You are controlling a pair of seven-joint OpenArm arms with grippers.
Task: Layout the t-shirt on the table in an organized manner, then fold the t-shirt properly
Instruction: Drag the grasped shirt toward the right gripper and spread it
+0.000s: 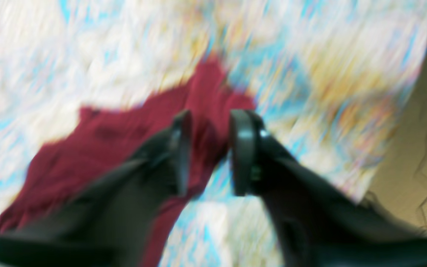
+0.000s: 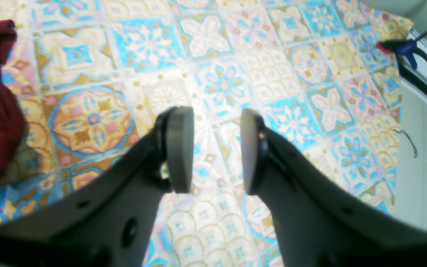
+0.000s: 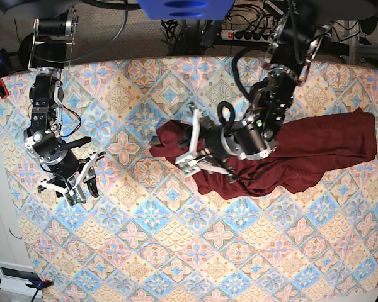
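The left end effector (image 3: 190, 150) hangs over the left end of the t-shirt (image 3: 302, 154), its jaws parted with nothing between them. The right end effector (image 3: 82, 184) sits well apart over bare patterned desk (image 3: 176, 251), jaws apart and empty. The dark red shirt lies crumpled across the desk's middle and right.

Dark maroon t-shirt (image 3: 302, 151) lies crumpled across the tile-patterned table (image 3: 145, 251), right of centre
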